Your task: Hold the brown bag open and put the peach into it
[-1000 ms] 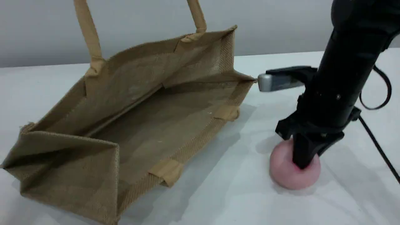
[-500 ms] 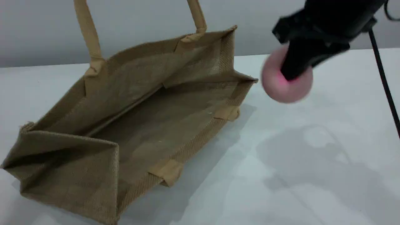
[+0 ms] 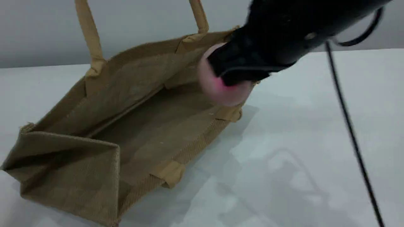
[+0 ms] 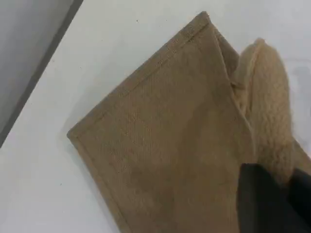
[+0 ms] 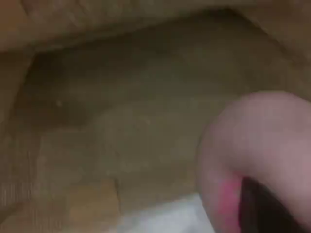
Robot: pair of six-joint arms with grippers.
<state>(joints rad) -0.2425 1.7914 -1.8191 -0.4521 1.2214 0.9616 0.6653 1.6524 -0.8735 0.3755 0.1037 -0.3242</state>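
Tan jute brown bag (image 3: 132, 126) lies mouth agape, frame left-center; pale pink peach (image 3: 217, 88) hangs over its upper-right rim.

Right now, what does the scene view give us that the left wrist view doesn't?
Scene view only: the right gripper, shut on the peach, in the air over the right end of the bag's mouth; the bag's empty inside; the right arm's black cable.

Left wrist view only: the bag's outer side panel from above, and the left gripper closed on a beige handle.

Both: the brown bag on the white table.
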